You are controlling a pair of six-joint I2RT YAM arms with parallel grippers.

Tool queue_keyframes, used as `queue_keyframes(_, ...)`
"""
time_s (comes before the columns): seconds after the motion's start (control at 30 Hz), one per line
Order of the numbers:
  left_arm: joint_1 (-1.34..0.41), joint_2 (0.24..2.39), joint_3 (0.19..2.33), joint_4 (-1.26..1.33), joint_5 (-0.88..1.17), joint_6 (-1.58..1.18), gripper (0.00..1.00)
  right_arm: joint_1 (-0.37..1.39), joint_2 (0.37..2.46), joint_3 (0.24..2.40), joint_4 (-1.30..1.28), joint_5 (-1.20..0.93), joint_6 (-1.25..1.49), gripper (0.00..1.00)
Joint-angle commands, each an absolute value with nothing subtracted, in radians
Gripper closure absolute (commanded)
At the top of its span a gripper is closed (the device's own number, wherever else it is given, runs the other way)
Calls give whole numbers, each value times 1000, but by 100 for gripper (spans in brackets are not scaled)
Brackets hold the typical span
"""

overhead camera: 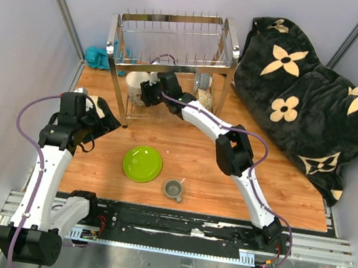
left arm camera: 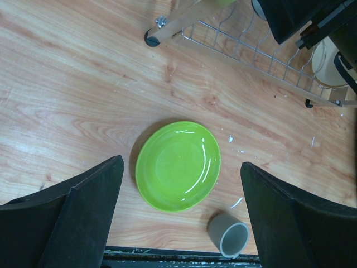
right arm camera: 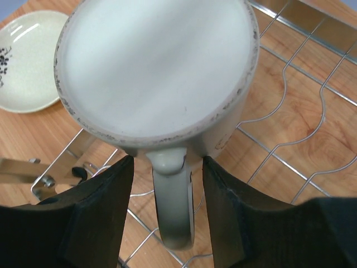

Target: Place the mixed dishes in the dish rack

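Note:
The chrome dish rack [overhead camera: 171,44] stands at the back. A white mug [right arm camera: 156,67] sits upside down on its lower wire shelf [right arm camera: 290,128]. My right gripper [right arm camera: 167,164] is open, one finger on each side of the mug's handle with a gap on both sides; it also shows in the top view [overhead camera: 147,94]. The lime-green plate [left arm camera: 178,166] and the small grey mug [left arm camera: 228,234] lie on the table below my open, empty left gripper [left arm camera: 181,223]. The cream plate [right arm camera: 28,61] lies on the table beside the rack. A patterned bowl [overhead camera: 202,81] sits inside the rack.
A black flowered blanket [overhead camera: 303,91] fills the back right. A teal cloth [overhead camera: 98,57] lies behind the rack's left leg. The rack's front leg [left arm camera: 153,36] stands just beyond the green plate. The table's front edge [left arm camera: 178,258] is close in front of the grey mug.

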State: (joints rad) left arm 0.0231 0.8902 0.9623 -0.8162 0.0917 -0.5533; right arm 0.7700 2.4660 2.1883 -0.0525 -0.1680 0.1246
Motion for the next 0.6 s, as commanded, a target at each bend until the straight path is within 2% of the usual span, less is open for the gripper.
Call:
queue_keyframes(0.0, 31, 885, 958, -804, 103, -539, 9, 763, 2531, 2304, 0, -147, 190, 48)
queue_keyframes(0.27, 31, 890, 959, -803, 98, -534, 8, 757, 2619, 2397, 26, -91, 221, 55)
queue_keyframes(0.57, 31, 899, 950, -795, 105, -534, 8, 748, 2708, 2492, 41, -57, 219, 51)
